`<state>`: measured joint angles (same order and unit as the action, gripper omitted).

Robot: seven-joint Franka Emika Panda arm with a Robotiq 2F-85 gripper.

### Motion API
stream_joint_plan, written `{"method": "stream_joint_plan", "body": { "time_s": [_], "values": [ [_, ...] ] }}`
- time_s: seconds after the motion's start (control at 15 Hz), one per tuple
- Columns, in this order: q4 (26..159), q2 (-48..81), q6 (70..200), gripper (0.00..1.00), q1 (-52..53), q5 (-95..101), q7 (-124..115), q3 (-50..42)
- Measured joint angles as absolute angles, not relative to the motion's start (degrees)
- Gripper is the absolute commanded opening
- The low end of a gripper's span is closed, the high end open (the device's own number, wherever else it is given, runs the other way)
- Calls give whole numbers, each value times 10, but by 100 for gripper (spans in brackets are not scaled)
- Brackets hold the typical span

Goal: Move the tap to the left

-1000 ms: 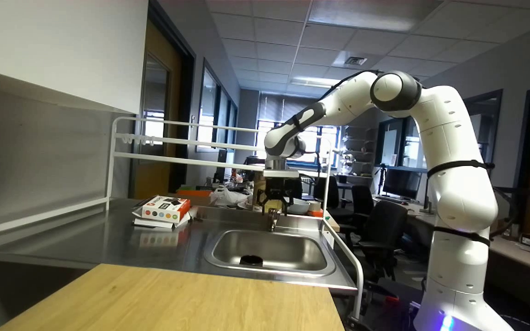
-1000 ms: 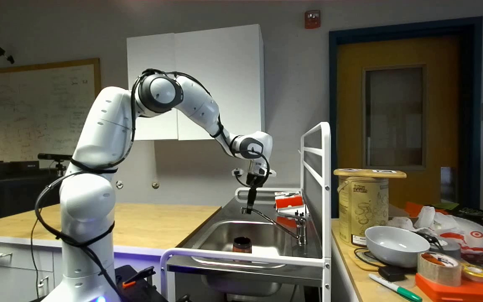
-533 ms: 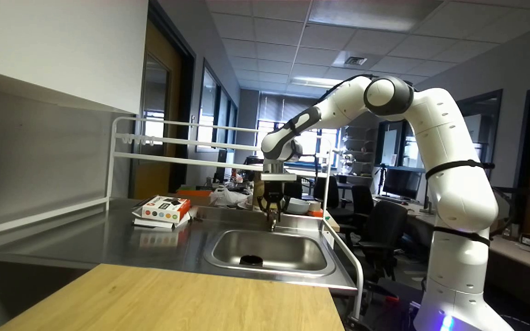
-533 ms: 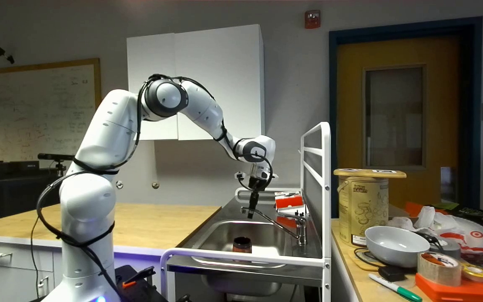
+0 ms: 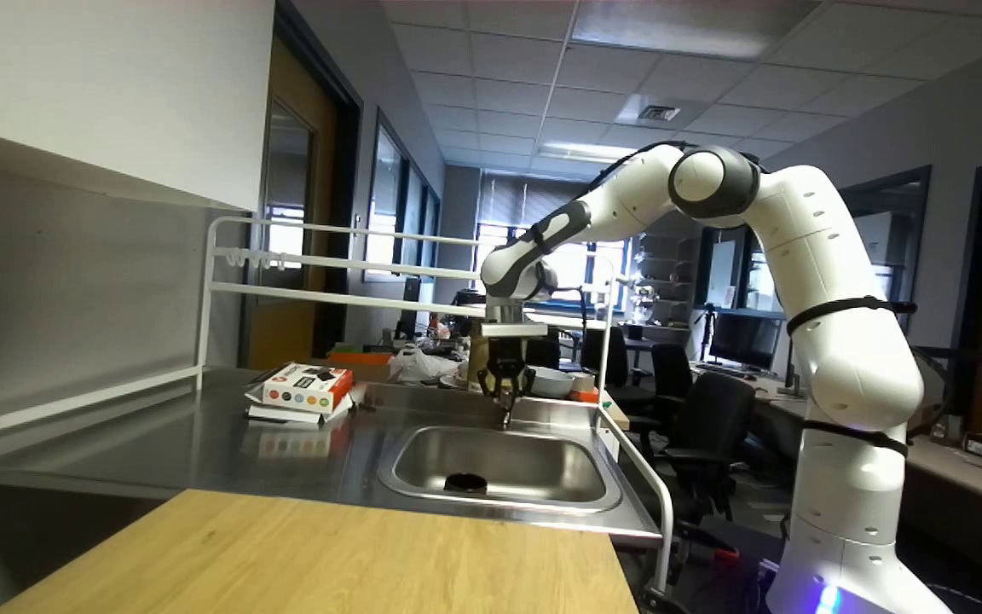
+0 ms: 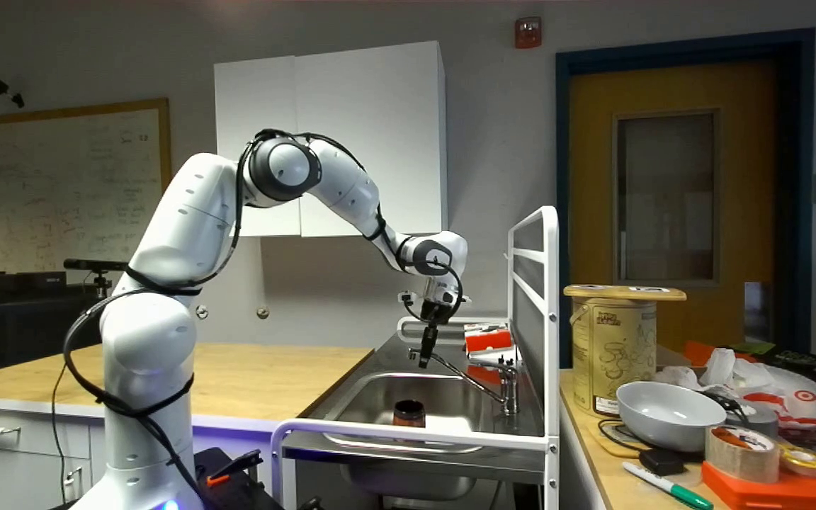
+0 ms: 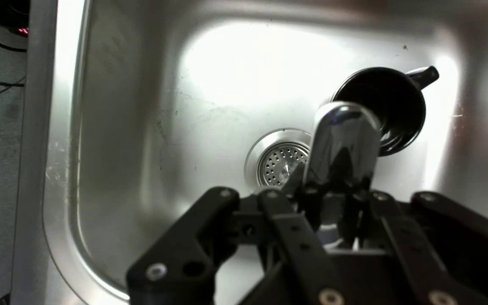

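Gripper (image 6: 425, 361) jaws close together, spout (image 7: 345, 144) between, apparently pinched just short of its free end: good spot, most leverage. Spout reaches out above basin (image 7: 112, 106), black mug (image 7: 394, 106) inside. Tap (image 6: 511, 391) stands at back edge of steel bench (image 5: 201, 443), spout pointing toward front edge. Likely stiff, slick, light to swing, fixed at base: sweep along arc, no lifting.

In the wrist view, the rounded silvery metal tap (image 7: 342, 137) partly hides the round black mug (image 7: 391, 103); the lower edge crops the jointed black claw (image 7: 335, 205).
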<state>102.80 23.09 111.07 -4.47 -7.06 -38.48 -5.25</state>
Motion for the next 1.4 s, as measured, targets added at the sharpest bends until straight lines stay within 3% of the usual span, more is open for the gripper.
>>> {"method": "stream_joint_plan", "body": {
  "time_s": [1.07,1.13,1.2,1.4],
  "values": [
    [844,342,977,7,-20,-66,-415,-57],
    [830,350,969,11,-19,-66,-415,-57],
    [818,358,961,36,-18,-66,-415,-57],
    [786,376,939,46,-15,-66,-415,-57]
  ]
}}
